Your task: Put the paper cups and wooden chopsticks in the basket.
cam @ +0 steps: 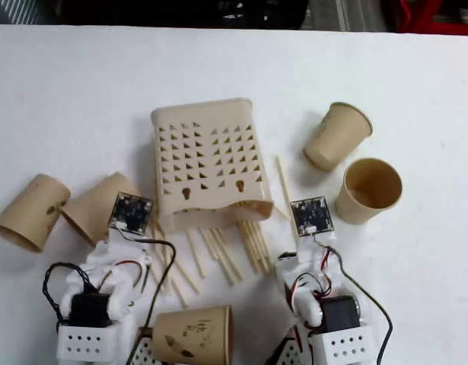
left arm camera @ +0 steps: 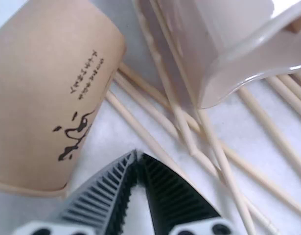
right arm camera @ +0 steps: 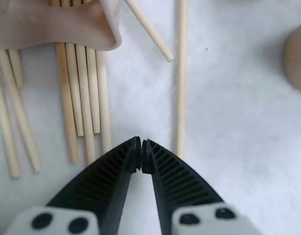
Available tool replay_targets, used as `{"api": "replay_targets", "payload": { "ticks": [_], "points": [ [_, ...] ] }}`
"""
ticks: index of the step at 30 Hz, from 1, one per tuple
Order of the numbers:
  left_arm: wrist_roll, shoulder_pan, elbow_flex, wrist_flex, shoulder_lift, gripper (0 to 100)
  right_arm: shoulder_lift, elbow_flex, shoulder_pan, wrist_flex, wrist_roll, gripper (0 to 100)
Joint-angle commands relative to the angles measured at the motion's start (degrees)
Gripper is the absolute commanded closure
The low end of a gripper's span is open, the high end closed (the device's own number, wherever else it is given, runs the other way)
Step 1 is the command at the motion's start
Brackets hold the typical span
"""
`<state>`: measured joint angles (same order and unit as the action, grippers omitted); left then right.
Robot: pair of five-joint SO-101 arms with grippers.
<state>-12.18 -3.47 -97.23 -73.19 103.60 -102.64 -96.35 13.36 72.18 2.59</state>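
The beige perforated basket point(cam: 207, 163) lies tipped on its side mid-table, with several wooden chopsticks point(cam: 226, 255) fanning out of its mouth toward the arms. Paper cups lie on their sides at the left point(cam: 32, 211) point(cam: 100, 205), at the front point(cam: 194, 334) and at the back right point(cam: 338, 135). One cup point(cam: 369, 190) stands upright at the right. My left gripper point(left arm camera: 138, 155) is shut and empty, beside a lying cup point(left arm camera: 47, 93) and over chopsticks point(left arm camera: 155, 142). My right gripper point(right arm camera: 140, 144) is shut and empty, between a chopstick bundle point(right arm camera: 84, 98) and a single chopstick point(right arm camera: 181, 78).
The basket's rim point(left arm camera: 238, 54) overhangs the chopsticks close to the left gripper, and its edge point(right arm camera: 57, 24) also covers the bundle's far ends. The upright cup's wall point(right arm camera: 297, 58) stands off to the right gripper's side. Bare white table point(cam: 81, 84) stretches behind the basket.
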Motion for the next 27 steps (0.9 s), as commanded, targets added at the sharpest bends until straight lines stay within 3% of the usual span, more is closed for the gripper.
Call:
{"api": "replay_targets", "payload": {
  "ticks": [1,13,20,23,27],
  "points": [
    [0.62,0.84,0.18,-0.18,0.57,97,-0.31,-0.53,0.48,0.4,0.62,97.8],
    [0.62,0.84,0.18,-0.18,0.57,97,-0.4,3.08,-0.4,0.13,1.58,94.0],
    [0.62,0.84,0.18,-0.18,0.57,97,-0.4,9.76,-7.43,-9.1,26.46,82.7],
    [0.62,0.84,0.18,-0.18,0.57,97,0.04,11.25,-7.08,-11.12,29.63,80.8],
    [0.62,0.84,0.18,-0.18,0.57,97,0.22,15.03,-1.54,-9.01,33.58,76.3]
  ]
}}
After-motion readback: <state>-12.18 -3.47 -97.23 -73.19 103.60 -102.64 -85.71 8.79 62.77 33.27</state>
